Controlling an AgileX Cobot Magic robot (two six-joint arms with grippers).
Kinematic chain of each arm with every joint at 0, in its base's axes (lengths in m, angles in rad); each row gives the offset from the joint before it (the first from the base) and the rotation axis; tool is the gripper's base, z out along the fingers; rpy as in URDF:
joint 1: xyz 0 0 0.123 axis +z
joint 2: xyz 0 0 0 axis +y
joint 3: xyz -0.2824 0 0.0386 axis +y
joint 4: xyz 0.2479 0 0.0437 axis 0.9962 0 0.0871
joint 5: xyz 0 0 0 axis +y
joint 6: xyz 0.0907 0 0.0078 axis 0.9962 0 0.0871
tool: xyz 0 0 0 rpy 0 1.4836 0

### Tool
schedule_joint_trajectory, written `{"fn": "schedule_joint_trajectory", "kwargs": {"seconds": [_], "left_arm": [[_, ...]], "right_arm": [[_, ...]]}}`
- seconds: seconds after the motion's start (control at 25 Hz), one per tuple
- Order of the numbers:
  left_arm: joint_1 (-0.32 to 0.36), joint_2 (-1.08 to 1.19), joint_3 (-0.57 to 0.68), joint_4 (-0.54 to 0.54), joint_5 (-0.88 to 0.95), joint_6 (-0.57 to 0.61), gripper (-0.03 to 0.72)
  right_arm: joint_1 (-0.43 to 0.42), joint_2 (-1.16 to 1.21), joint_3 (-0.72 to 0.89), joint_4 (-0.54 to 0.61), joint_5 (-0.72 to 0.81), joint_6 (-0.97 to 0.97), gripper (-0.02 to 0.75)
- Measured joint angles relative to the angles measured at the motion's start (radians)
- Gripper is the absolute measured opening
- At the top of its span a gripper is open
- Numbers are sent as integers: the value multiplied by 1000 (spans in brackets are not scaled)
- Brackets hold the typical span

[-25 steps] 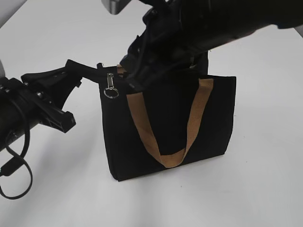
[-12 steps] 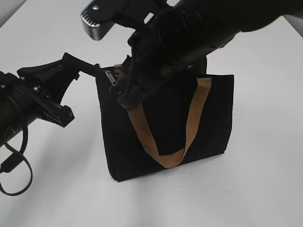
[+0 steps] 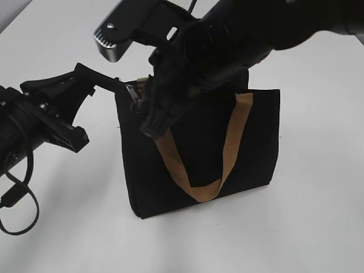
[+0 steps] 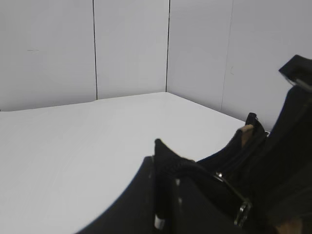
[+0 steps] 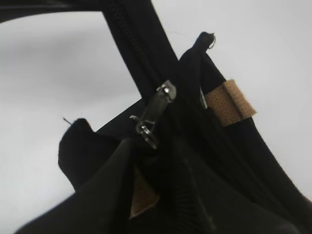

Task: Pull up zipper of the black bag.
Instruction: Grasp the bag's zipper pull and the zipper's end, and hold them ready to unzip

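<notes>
The black bag (image 3: 205, 153) stands upright on the white table, a tan strap (image 3: 233, 136) looping down its front. My left gripper (image 3: 114, 84) is shut on the fabric tab at the bag's top left corner, and the left wrist view shows this too (image 4: 165, 163). The zipper pull (image 3: 132, 94) sits at that end of the top edge. My right gripper (image 3: 147, 114) reaches down from the upper right, right beside the pull. In the right wrist view the silvery pull (image 5: 155, 113) lies just above my dark fingers (image 5: 156, 161). They look apart, with tan strap showing between them.
The white table (image 3: 318, 216) spreads around the bag. A black cable (image 3: 17, 219) loops at the lower left beside my left arm. The right arm's silver camera housing (image 3: 111, 40) hangs above the bag's left end. Grey wall panels (image 4: 131, 48) stand behind the table.
My right arm has swung left and down over the bag's top left corner. The pull, hanging loose before, now sits higher against my right fingers. The left gripper keeps its hold.
</notes>
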Motion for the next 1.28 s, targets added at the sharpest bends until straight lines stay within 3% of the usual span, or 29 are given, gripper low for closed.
{"fn": "schedule_joint_trajectory", "kwargs": {"seconds": [0.4, 0.72, 1.28], "left_arm": [[0, 0, 0, 0, 0, 0, 11], [0, 0, 0, 0, 0, 0, 11], [0, -1, 0, -32, -1, 0, 11]], "right_arm": [[0, 34, -3, 0, -45, -23, 188], [0, 35, -3, 2, -40, -53, -1], [0, -19, -3, -22, 43, -84, -1]]}}
